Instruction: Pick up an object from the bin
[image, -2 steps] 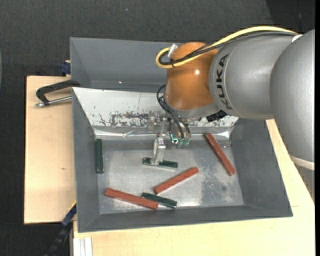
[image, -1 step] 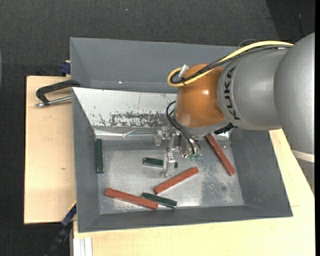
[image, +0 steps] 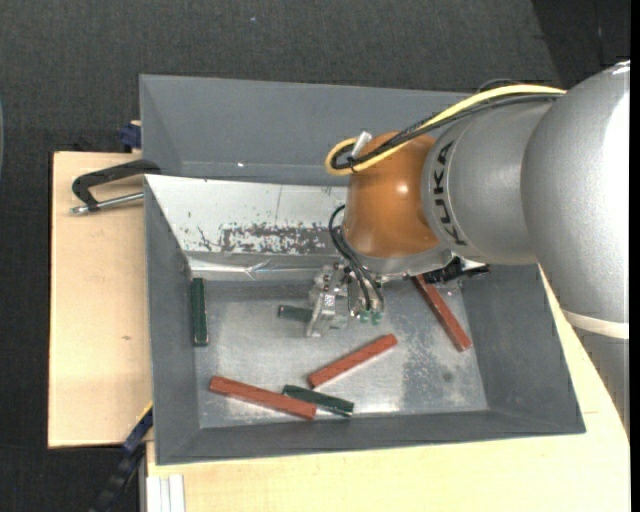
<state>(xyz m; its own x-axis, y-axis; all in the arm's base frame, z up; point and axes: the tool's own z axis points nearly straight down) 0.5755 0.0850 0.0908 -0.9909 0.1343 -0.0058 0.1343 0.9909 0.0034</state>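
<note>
My gripper (image: 324, 308) is low over the middle of the bin floor, under the orange wrist cover. A short dark green stick (image: 293, 313) pokes out to the left from beneath it, its right end hidden by the gripper. A red stick (image: 352, 361) lies slanted just below and right of the gripper. Another red stick (image: 443, 313) lies slanted to the right, partly under the arm.
A dark green stick (image: 200, 312) lies upright along the left wall. Near the front wall a long red stick (image: 262, 397) lies with a dark green stick (image: 318, 401) overlapping its right end. The arm covers the bin's upper right.
</note>
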